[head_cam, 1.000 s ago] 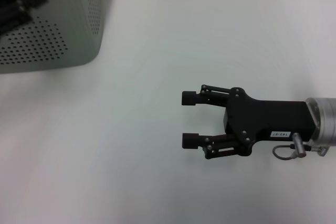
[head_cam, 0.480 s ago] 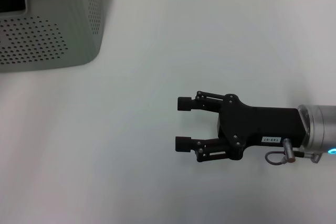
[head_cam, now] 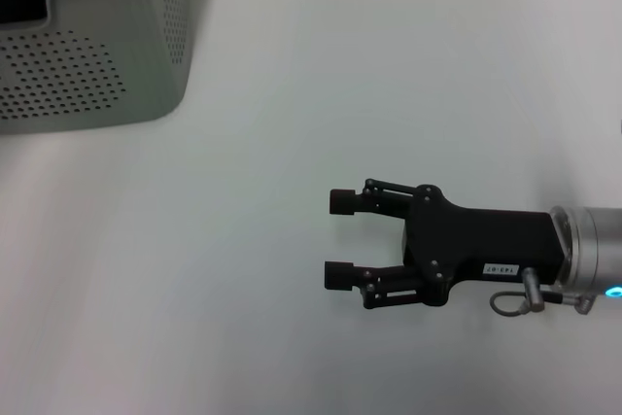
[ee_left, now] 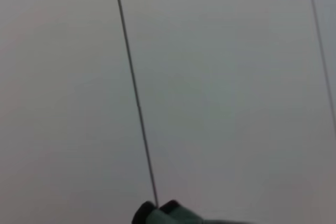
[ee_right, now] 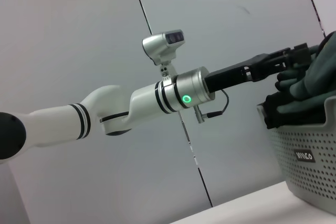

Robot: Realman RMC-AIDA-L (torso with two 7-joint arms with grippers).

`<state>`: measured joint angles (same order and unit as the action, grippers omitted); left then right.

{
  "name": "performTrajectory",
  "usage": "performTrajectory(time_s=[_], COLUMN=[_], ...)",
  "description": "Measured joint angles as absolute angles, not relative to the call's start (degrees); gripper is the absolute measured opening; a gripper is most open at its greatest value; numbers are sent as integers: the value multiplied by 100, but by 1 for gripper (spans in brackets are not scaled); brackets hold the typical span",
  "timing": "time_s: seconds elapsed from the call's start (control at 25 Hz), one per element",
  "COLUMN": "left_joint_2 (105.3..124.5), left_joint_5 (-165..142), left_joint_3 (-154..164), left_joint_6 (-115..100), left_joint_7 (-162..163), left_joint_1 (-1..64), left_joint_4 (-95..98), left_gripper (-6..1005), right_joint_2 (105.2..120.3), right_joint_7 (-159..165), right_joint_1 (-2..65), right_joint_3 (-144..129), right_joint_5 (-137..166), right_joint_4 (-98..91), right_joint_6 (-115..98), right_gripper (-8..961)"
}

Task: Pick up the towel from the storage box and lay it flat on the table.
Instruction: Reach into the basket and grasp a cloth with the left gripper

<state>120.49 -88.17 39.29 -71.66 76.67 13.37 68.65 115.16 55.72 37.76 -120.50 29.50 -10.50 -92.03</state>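
Observation:
The storage box (head_cam: 92,65) stands at the table's (head_cam: 292,94) far left corner. It also shows in the right wrist view (ee_right: 310,156). There my left gripper (ee_right: 286,64) hovers above the box, part open at the towel (ee_right: 315,77), whose dark grey-green folds hang down to the rim. A bit of the towel shows at the edge of the left wrist view (ee_left: 170,213). My left gripper is out of the head view. My right gripper (head_cam: 339,238) is open and empty, low over the table's middle right, pointing left.
A pale wall with vertical panel seams (ee_right: 157,35) stands behind the table. The white tabletop stretches bare between the box and my right gripper.
My left gripper, seen over the box a second ago, has moved out of the head view. My right gripper has shifted slightly left and toward the table's near edge.

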Motion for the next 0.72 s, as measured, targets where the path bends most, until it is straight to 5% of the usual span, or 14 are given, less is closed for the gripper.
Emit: performTrajectory(time_s=[0.72], left_joint_2=[12024], left_joint_5=[-8850], left_joint_3=[4697], left_joint_6=[-5970], left_joint_7=[7739], left_joint_1=[1185], left_joint_4=[6951], left_gripper=[671], right_joint_2=[11531], right_joint_7=[5536], right_joint_1=[3589], right_joint_3=[-12058], right_joint_5=[2953], right_joint_4=[-1067], right_joint_6=[-9201], right_gripper=[869])
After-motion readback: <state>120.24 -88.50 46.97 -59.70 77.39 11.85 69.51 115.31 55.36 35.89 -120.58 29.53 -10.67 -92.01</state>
